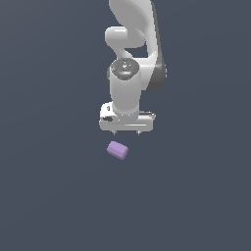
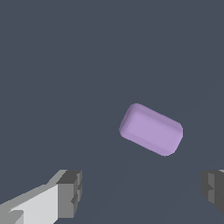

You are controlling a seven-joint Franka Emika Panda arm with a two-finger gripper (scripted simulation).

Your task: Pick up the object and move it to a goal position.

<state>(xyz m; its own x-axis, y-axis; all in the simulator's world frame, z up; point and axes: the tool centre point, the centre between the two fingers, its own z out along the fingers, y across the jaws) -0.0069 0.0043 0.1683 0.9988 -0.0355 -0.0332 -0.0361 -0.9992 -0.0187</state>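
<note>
Light-purple and stubby, the block [image 1: 117, 150] lies on the dark grey surface [image 1: 49, 196], free of my pincer [image 1: 126, 133] and just past it, toward the bottom of the exterior view and a little to that view's left. It sits skewed, its long side at an angle to the line between my 2 fingers. No goal marker shows in either view.

I judge the step in hand to be the approach: nothing is grasped yet. My pincer is spread wide and holds nothing; in the wrist view the block [image 2: 151, 129] lies further out than my fingertips, slightly right of the middle of the gap between them. The next move calls for me to shift over the block until it is centred under the gap, turn my wrist so the fingers meet its narrower sides, then descend and pinch. If I skip the turn, I may catch it corner to corner and it could twist out.

My arm [image 1: 130, 44] comes in from the top of the exterior view, the last link upright and my white hand [image 1: 126, 120] pointing straight down at the surface, fingers level with each other.
</note>
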